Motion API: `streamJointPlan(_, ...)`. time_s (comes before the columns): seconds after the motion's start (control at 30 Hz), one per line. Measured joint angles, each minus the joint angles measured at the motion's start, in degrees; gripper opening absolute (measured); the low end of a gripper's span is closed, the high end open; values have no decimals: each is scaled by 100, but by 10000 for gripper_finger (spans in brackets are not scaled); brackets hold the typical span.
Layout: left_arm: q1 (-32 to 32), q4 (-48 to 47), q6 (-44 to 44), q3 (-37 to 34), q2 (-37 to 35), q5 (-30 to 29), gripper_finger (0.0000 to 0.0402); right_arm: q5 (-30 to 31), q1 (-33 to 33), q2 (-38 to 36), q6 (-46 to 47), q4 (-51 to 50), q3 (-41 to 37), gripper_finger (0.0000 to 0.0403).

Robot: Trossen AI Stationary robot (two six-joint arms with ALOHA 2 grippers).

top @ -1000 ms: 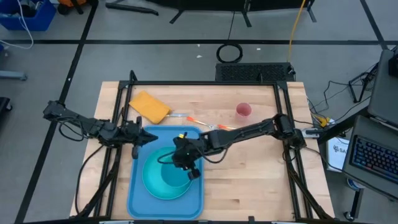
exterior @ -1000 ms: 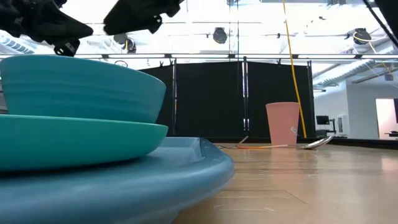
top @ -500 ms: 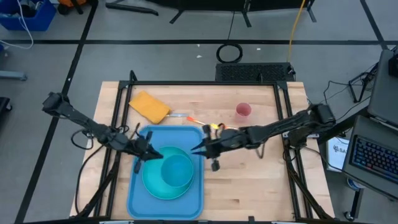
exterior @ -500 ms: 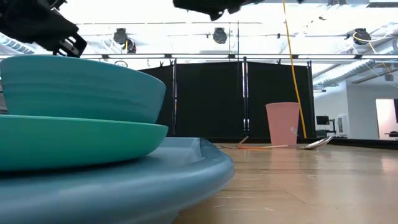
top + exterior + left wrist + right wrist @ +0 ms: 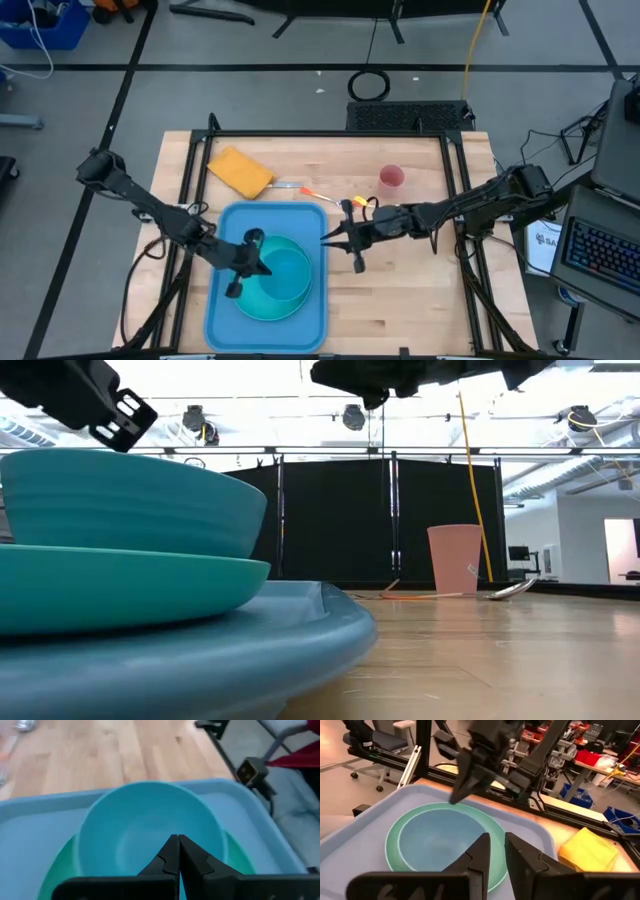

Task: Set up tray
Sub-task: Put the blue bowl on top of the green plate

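Tray (image 5: 222, 318): holds plate (image 5: 243, 299) and bowl (image 5: 287, 276). Left gripper (image 5: 258, 266) above bowl, jaws closed, empty. Right gripper (image 5: 325, 238) just beside tray, jaws slightly apart, empty.

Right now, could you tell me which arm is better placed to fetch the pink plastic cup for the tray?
Probably the right: its gripper hangs beside the light-blue tray, nearer the pink plastic cup; the left gripper is over the bowl.

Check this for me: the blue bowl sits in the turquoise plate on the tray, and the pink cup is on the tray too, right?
Not quite. The pink cup stands on the bare table, off the tray, as the high view shows. The blue bowl does sit in the turquoise plate there.
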Motion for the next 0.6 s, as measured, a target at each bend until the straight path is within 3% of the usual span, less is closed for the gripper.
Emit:
streamJointPlan(0.23,208,-239,-501,108,648,604,0,-1,-2,0,-14,37,0,47)
streamJointPlan(0.6,511,-500,-749,107,701,1099,0,-4,-44,2,-4,72,0,47)
